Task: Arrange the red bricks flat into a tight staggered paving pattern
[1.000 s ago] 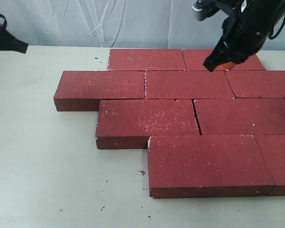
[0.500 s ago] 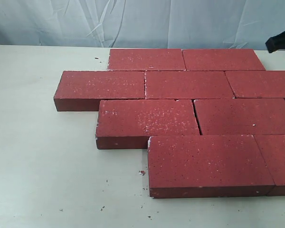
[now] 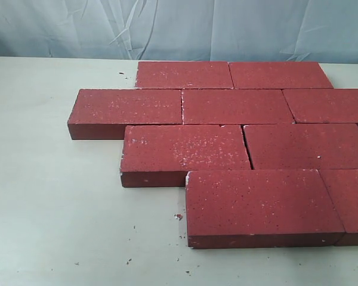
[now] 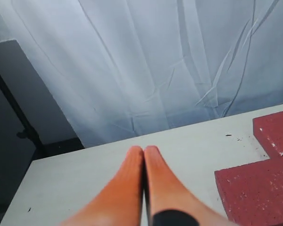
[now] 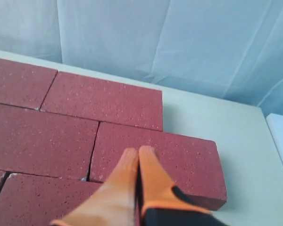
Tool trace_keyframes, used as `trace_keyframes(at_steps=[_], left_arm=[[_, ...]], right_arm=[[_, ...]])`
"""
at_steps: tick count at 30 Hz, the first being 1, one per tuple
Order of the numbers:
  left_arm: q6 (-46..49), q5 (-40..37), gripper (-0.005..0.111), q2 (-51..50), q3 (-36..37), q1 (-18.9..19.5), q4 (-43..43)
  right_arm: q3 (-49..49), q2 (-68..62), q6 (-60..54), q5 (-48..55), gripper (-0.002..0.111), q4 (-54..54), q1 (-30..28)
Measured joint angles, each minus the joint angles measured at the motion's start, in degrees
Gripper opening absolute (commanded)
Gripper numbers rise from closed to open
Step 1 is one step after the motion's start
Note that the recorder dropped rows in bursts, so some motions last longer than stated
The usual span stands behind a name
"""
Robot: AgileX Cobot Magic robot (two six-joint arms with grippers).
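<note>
Several dark red bricks lie flat in four staggered rows on the pale table, packed edge to edge; a thin gap shows in the third row between two of them. Neither arm shows in the exterior view. In the left wrist view my left gripper hangs over bare table with its orange fingers pressed together and nothing between them, brick corners off to one side. In the right wrist view my right gripper is shut and empty above an end brick of the pattern.
A wrinkled white cloth hangs behind the table. Small red crumbs lie on the table in front of the bricks. A dark stand rises beyond the table's edge in the left wrist view.
The right arm has pulled back from over the back rows and left the exterior view to the right. The left arm's tip at the far left edge has gone too. The bricks have not moved.
</note>
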State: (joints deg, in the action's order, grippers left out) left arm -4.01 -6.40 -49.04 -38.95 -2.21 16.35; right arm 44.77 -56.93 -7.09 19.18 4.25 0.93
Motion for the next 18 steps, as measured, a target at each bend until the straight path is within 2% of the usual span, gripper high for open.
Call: trace_keyframes(at_steps=[5,9,18], left_arm=[[0.0,2.27,0.0,6.01,4.61,0.0,-0.8],[0.0,2.4,0.0,11.03,7.35,0.0,-4.74],[0.0,-0.34,0.0,18.93,8.4,0.0,-8.62]], right_arm=[[-5.38,7.05,0.14,-4.67,-0.001,-0.5,0.0],[-8.66,11.84,0.14,-6.81,-0.001,-0.64,0.0],[-9.39,17.75,0.14,-6.95,-0.001,-4.72,0.0]])
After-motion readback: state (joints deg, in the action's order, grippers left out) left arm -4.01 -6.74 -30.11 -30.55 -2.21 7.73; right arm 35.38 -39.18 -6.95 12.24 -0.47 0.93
